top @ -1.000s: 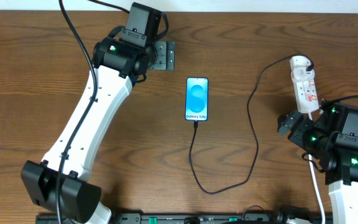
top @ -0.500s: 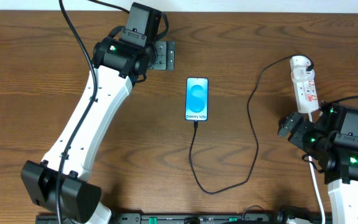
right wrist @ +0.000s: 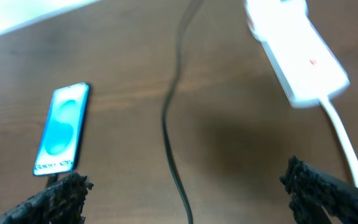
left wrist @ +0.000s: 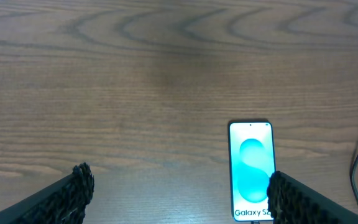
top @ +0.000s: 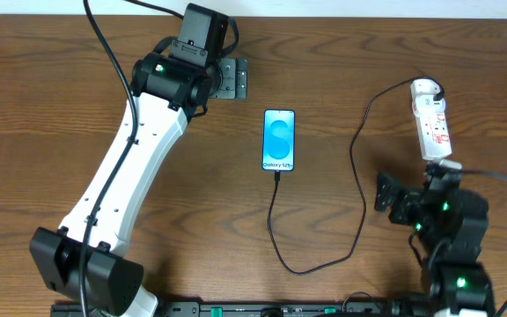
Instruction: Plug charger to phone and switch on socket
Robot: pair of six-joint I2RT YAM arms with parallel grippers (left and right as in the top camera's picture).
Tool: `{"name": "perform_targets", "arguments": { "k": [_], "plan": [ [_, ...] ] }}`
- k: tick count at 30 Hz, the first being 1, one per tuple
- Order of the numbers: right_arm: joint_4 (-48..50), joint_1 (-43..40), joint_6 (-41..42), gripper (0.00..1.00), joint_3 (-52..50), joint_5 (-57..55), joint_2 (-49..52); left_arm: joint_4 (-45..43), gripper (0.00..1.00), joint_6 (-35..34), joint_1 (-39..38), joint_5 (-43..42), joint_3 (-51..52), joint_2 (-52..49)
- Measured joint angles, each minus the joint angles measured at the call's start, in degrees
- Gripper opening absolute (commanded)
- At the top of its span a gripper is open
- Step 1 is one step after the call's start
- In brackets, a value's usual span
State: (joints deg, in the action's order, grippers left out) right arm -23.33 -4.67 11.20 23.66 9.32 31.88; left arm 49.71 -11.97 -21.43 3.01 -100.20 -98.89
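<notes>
- Your phone [top: 279,139] lies flat and screen-up near the middle of the wooden table [top: 42,132].
- The charger [top: 359,176], a thin black cable, meets the phone's short end by the dark lettering. It loops toward the arms' bases, then runs up to the socket's far end.
- The socket [top: 431,123], a white strip, lies at the right, well apart from the phone.
- Your left gripper [top: 231,77] hovers beyond the phone, fingers [left wrist: 73,193] spread wide, empty.
- Your right gripper [top: 390,198] hangs between cable and socket, fingers [right wrist: 61,196] wide apart, empty.
</notes>
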Motion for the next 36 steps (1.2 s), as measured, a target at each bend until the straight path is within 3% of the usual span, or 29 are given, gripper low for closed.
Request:
{"name": "perform_targets", "arguments": {
  "k": [8, 16, 36],
  "plan": [
    [9.99, 2.19, -3.34, 0.99, -10.75, 0.13, -16.76, 0.02, 0.91, 0.0, 0.0, -0.02, 0.0, 0.0],
    [16.33, 6.49, -8.13, 0.99, -16.39, -0.55, -26.38, 0.0, 0.91, 0.0, 0.0, -0.02, 0.0, 0.0],
    [21.86, 8.24, -10.14, 0.99, -23.26, -5.64, -31.15, 0.0, 0.91, 0.0, 0.0, -0.02, 0.0, 0.0]
  ]
}}
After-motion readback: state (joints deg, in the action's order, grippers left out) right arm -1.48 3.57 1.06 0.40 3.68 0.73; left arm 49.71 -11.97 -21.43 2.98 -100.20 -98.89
